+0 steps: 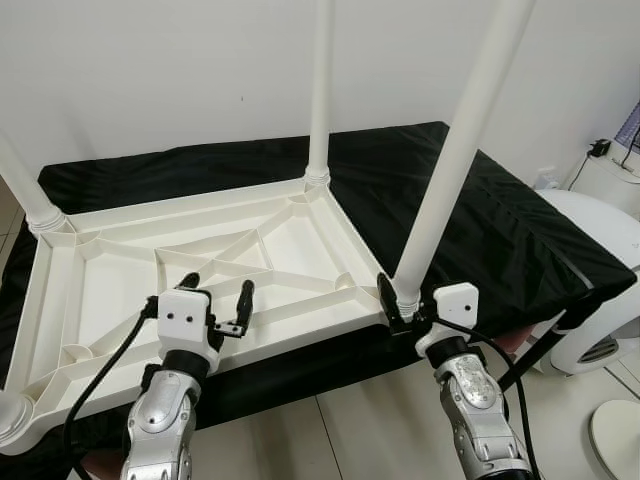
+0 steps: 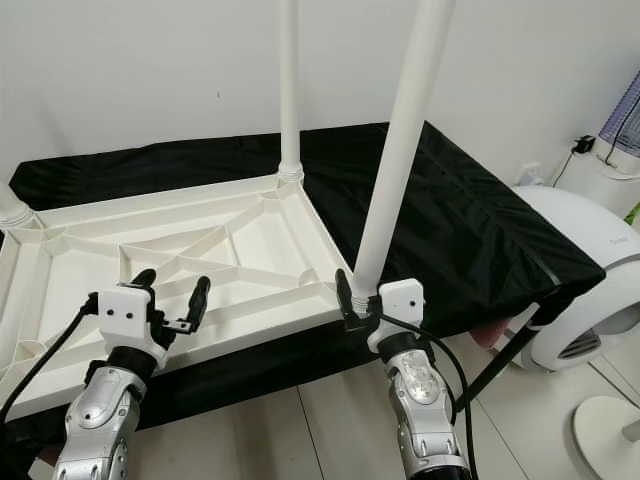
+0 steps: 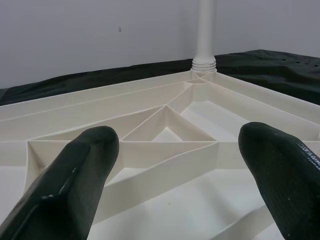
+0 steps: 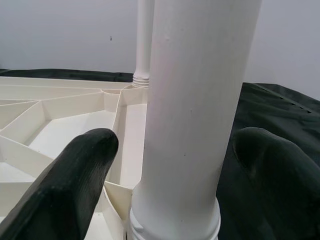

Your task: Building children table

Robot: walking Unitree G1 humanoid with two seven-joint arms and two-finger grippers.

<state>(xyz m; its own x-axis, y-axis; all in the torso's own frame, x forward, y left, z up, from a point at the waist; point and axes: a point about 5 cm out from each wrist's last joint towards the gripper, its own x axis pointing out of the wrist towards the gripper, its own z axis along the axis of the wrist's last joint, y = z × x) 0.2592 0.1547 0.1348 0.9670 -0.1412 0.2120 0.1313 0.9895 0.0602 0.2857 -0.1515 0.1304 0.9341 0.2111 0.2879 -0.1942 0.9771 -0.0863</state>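
Note:
A white plastic children's table top (image 1: 120, 290) lies upside down on a black-covered surface (image 1: 480, 210), its ribbed underside facing up. White legs stand in all four corners. My left gripper (image 1: 218, 290) hovers open over the ribs near the front edge, holding nothing; its fingers (image 3: 85, 165) frame the triangular ribs. My right gripper (image 1: 400, 305) is open at the base of the near right leg (image 4: 195, 100), one finger (image 4: 80, 180) on each side of it.
A rounded white appliance (image 1: 600, 260) and a white disc base (image 1: 615, 430) stand on the tiled floor to the right. A black strut (image 1: 540, 350) slants down under the covered surface's right corner. A bare wall is close behind.

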